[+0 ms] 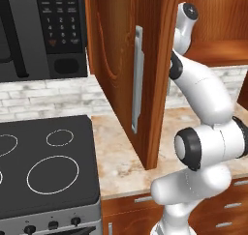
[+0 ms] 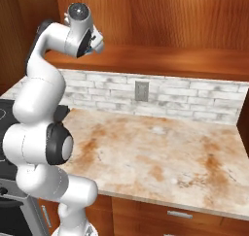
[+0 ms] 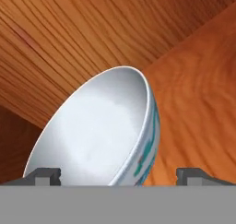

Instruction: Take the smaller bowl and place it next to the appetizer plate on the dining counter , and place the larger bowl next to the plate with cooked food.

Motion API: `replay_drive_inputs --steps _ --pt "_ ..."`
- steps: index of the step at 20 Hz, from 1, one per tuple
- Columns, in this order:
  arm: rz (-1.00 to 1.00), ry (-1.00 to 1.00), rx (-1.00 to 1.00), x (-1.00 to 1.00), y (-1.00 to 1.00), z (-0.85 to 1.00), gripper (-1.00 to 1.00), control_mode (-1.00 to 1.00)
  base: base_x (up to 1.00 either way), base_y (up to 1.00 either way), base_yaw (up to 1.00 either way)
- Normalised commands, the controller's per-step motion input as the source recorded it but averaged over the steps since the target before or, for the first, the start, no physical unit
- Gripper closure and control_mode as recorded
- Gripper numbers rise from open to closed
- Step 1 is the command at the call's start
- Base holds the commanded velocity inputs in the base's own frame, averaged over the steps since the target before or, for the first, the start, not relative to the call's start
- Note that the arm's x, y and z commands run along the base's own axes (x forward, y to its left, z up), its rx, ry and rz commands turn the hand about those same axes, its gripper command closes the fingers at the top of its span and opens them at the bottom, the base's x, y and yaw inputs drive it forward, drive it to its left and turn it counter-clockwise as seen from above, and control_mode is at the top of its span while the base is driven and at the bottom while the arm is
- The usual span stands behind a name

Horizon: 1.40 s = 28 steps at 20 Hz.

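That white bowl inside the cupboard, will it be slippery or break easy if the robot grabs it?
Probably slippery: the smaller bowl looks smooth and glossy inside, so the gripper fingertips might slide on it. It looks stiff like glazed ceramic, with a thin rim, so a drop could likely chip it. Its round, deep shape may let it rock or tip when nudged.

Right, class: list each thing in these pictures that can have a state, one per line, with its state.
smaller bowl: empty, upright, in front of the gripper, inside the wooden cupboard.
gripper: open, a finger tip on either side of the bowl.
cupboard door: swung open.
stove: nothing on its rings.
microwave: door shut.
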Motion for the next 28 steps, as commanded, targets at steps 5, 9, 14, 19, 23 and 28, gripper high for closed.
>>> replay_drive_inputs --steps 5,9,14,19,23,28 --pt "-0.01 0.0 0.0 0.61 0.04 -0.17 -1.0 -1.0 0.0 0.0 0.0" --pt "-0.01 0.0 0.0 0.58 0.09 -0.1 -1.0 -1.0 0.0 0.0 0.0" --pt "-0.04 0.09 -0.02 0.11 0.12 -0.2 1.0 -1.0 0.0 0.0 0.0" --pt "-0.04 0.12 -0.03 0.0 0.1 -0.25 1.0 -1.0 0.0 0.0 0.0" --pt "-0.06 0.11 -0.03 0.0 0.14 -0.22 1.0 -1.0 0.0 0.0 0.0" --pt "0.0 0.0 0.0 -0.11 0.01 -0.02 1.0 -1.0 0.0 0.0 0.0"
